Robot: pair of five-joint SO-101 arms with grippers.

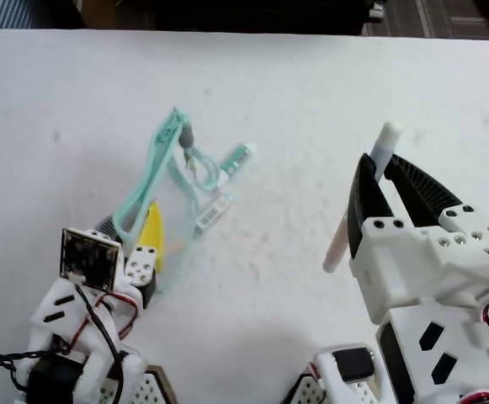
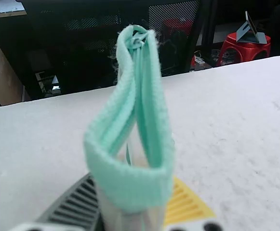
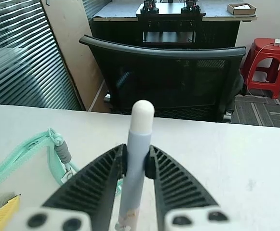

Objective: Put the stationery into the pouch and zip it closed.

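The pouch [image 2: 154,120] is clear plastic edged with woven mint cloth tape. The pen [image 3: 136,159] is smooth matt plastic; the table [image 1: 269,76] is matt, faintly speckled.

Pouch [image 1: 154,160]: clear w/ mint zip band, mouth open, stood on edge, clamped by left gripper [image 1: 133,229]. Pen [image 1: 338,236]: white cap, pale-blue barrel, tilted, clamped in right gripper [image 1: 381,168].

High view looks steeply down on the tabletop [image 1: 252,76] from above the arm bases, facing away from them. Left wrist view sits right against the pouch [image 2: 130,185], facing over it toward the room. Right wrist view looks along its own fingers [image 3: 89,180], the pouch farther off. All three share the pouch.
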